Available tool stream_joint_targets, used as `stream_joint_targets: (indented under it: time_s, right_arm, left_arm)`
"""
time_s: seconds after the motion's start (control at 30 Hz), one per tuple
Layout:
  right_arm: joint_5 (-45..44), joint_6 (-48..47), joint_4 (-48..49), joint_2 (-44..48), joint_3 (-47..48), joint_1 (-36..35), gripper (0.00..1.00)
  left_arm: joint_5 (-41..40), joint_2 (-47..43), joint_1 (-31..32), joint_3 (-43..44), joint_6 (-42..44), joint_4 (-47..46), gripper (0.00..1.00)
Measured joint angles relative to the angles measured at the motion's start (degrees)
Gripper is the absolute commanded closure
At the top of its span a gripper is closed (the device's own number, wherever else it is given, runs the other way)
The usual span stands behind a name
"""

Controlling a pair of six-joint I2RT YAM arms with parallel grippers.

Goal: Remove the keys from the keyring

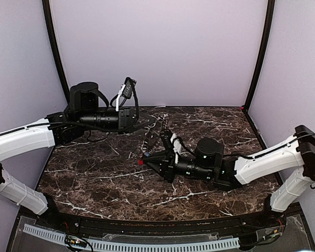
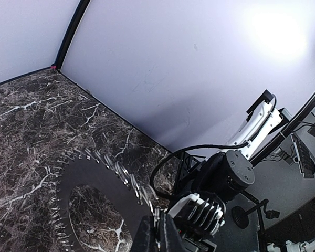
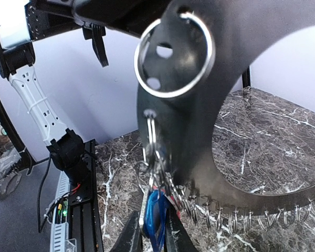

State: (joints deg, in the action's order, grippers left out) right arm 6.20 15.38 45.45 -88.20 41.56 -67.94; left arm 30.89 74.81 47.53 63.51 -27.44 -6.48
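The keyring (image 3: 199,131) is a flat dark-grey ring with small wire loops along its outer edge. It is held up off the table between both grippers and also shows in the left wrist view (image 2: 94,173). My left gripper (image 2: 158,233) is shut on the ring's edge; in the top view it (image 1: 156,125) is above the right gripper. A silver split ring (image 3: 170,95) hangs from a hole in the keyring, with the keys below it. My right gripper (image 3: 153,231) is part open around the blue key (image 3: 156,218). The red key (image 1: 140,163) shows by the right fingertips (image 1: 147,156).
The dark marble table (image 1: 94,178) lies below, enclosed by pale lavender walls with black corner posts (image 1: 55,52). The right arm's body (image 2: 231,173) is close behind the left gripper. A white cable track (image 1: 147,244) runs along the near edge.
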Motion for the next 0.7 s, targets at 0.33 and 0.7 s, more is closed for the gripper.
stream_joint_targets:
  time_s: [0.33,0.7]
  right_arm:
    - [-1.9,-0.1,1.0,-0.6,0.0,0.0,0.84]
    - [-2.1,-0.8,2.1,0.0,-0.3,0.0,1.0]
  left_arm:
    - [-0.5,0.0,0.0,0.0,0.0,-0.7,1.0]
    - [-2.1,-0.1,0.0,-0.2,-0.5,-1.5,1.0]
